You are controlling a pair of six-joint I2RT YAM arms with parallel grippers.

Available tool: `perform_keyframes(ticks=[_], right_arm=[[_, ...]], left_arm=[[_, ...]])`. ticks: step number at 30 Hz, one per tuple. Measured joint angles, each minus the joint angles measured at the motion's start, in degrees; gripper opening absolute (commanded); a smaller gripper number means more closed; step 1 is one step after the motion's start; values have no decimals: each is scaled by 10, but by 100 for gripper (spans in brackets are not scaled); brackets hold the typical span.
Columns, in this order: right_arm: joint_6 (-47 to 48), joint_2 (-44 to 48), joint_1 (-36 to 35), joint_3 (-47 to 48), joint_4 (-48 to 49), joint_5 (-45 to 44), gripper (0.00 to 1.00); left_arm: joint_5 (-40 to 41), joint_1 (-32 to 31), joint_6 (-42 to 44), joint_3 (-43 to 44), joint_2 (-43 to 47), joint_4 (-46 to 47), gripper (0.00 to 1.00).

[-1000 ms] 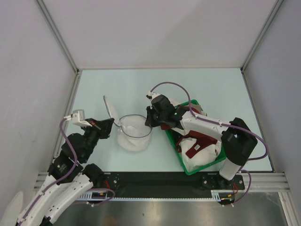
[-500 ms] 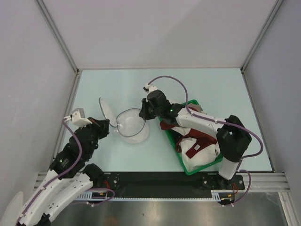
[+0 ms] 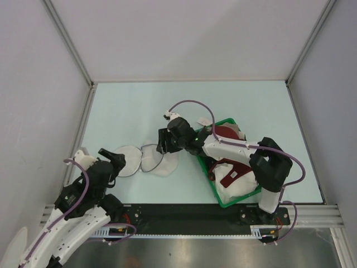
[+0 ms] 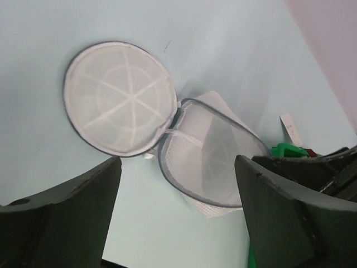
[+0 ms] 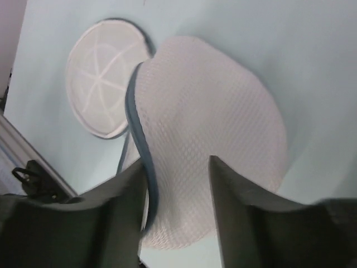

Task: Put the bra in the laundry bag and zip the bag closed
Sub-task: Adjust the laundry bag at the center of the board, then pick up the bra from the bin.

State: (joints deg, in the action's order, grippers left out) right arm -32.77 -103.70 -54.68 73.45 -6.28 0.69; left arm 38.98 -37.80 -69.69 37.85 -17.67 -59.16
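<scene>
Since a second ago the laundry bag (image 3: 162, 164) has gone from standing up between the two grippers to lying open on the table (image 3: 251, 106), and the left arm has drawn back toward the near left corner.

From above, the bag's two round halves lie side by side, joined in the middle, the left half flat and the right half more domed. The left gripper (image 3: 116, 159) sits just beside the left half's outer edge. The right gripper (image 3: 163, 144) hangs over the far edge of the right half. The bra (image 3: 228, 177) is in the green basket (image 3: 223, 204) to the right of the bag, lying among white clothes (image 3: 245, 178), well apart from the bag's opening.

In the left wrist view, the left gripper (image 4: 177, 162) has its jaws wide apart with nothing between them. The bag (image 4: 117, 97) lies beyond, inner sides facing up, dark zipper rim showing around both halves. A corner of the basket (image 4: 287, 149) shows at the right.

In the right wrist view, the right gripper (image 5: 178, 164) has its jaws partly apart. The bag (image 5: 212, 111) fills the gap beyond its fingers (image 5: 111, 223); its rim runs down close to the left finger, and whether they touch cannot be told.
</scene>
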Motion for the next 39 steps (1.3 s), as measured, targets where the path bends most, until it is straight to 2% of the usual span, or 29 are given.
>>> perform_keyframes(ticks=[5,8,11,15,17,19,22,26,29,33,34,39], right_arm=[[19,41,-15,-2,-71,-12,87],[35,107,-17,-16,-107,-33,93],[43,200,-13,-37,-140,-58,100],[37,355,6,-107,-168,-93,100],[28,422,22,-137,-192,-108,100],[16,481,45,-164,-221,-127,100],[-9,540,81,-192,-271,-158,100],[-61,591,125,-228,-339,-196,100],[-92,629,154,-263,-377,-213,100],[-116,662,191,-285,-426,-226,100],[-118,670,200,-287,-435,-229,100],[-133,708,227,-290,-457,-233,100]], left_arm=[[12,0,19,66,1,-36,84],[-8,0,78,89,1,11,81],[-77,0,151,89,-20,90,75],[-189,-5,220,103,-144,193,73],[-227,-27,239,108,-210,237,73],[-229,-91,263,125,-293,275,72],[-213,-204,308,183,-427,309,64],[-161,-304,389,304,-603,337,66],[-123,-333,445,374,-701,348,67],[-94,-336,503,416,-782,351,63],[-90,-335,519,419,-798,352,59],[-73,-334,565,415,-825,354,54]])
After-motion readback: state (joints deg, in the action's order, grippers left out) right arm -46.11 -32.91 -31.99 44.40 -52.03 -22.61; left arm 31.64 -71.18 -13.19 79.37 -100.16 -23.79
